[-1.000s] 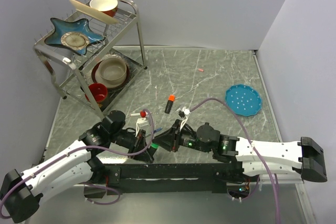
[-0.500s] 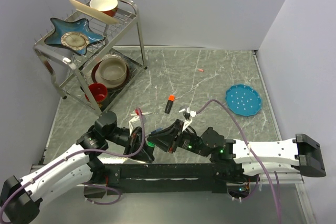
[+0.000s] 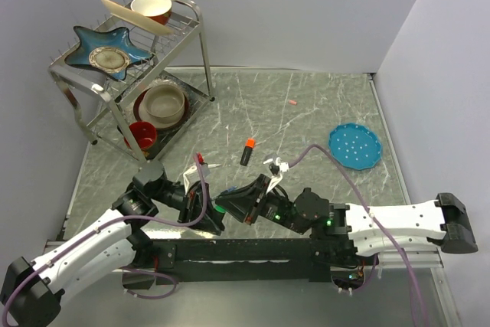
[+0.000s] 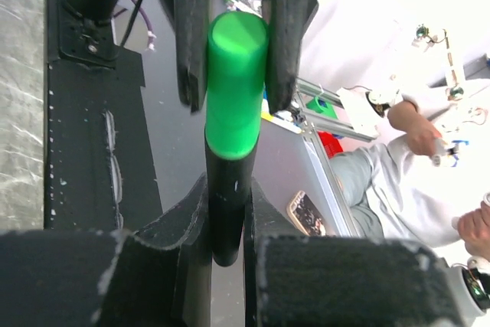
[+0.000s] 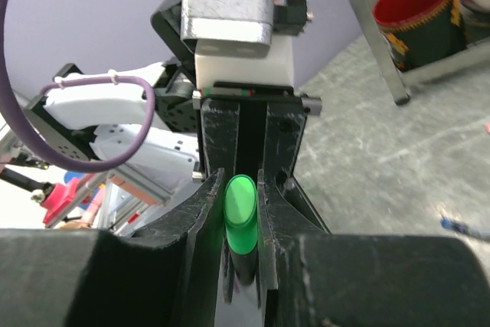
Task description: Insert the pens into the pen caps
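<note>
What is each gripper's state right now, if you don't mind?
Left gripper: shut on the black marker.
Right gripper: shut on the green cap.

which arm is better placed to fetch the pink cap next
Right, probably: the pink cap lies on its side; the right end effector pinches only the green cap, the left end effector holds the marker.

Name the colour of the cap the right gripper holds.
Bright green cap; clearest in the left wrist view.
</note>
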Robot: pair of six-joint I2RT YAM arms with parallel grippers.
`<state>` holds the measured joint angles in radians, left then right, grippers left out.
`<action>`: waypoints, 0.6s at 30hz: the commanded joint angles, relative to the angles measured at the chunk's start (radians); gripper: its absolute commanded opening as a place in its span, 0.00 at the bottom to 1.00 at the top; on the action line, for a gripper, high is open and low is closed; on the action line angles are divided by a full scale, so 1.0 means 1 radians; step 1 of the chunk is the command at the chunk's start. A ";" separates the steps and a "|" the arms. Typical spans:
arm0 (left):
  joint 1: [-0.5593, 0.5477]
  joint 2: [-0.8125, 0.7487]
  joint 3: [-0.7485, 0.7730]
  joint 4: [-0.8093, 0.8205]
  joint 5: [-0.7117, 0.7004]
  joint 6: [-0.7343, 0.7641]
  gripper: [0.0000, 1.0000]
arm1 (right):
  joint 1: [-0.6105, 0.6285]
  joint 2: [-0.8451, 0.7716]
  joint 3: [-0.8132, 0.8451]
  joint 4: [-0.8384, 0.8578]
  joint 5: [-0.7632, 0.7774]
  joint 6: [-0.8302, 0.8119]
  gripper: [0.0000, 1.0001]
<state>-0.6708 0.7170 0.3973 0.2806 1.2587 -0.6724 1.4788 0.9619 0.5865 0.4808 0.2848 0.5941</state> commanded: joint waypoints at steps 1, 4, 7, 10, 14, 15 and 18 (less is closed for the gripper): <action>0.091 0.006 0.121 0.131 -0.495 -0.009 0.01 | 0.156 -0.031 0.015 -0.438 -0.272 0.133 0.00; 0.086 -0.014 0.138 0.002 -0.535 0.039 0.01 | 0.150 -0.121 0.065 -0.510 -0.079 0.157 0.11; 0.086 -0.024 0.158 -0.101 -0.607 0.065 0.01 | 0.144 -0.202 0.107 -0.577 0.066 0.170 0.32; 0.085 -0.016 0.182 -0.193 -0.741 0.074 0.01 | 0.144 -0.276 0.121 -0.656 0.235 0.191 0.47; 0.085 0.056 0.195 -0.233 -0.893 0.076 0.01 | 0.143 -0.371 0.116 -0.731 0.326 0.200 0.60; 0.085 0.082 0.208 -0.232 -0.925 0.077 0.01 | 0.143 -0.385 0.115 -0.764 0.344 0.207 0.63; 0.077 0.209 0.257 -0.236 -1.011 0.071 0.01 | 0.143 -0.440 0.099 -0.833 0.388 0.240 0.72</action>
<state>-0.5880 0.8093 0.5766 0.0765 0.4728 -0.6132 1.6196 0.5827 0.6727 -0.2142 0.5621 0.7769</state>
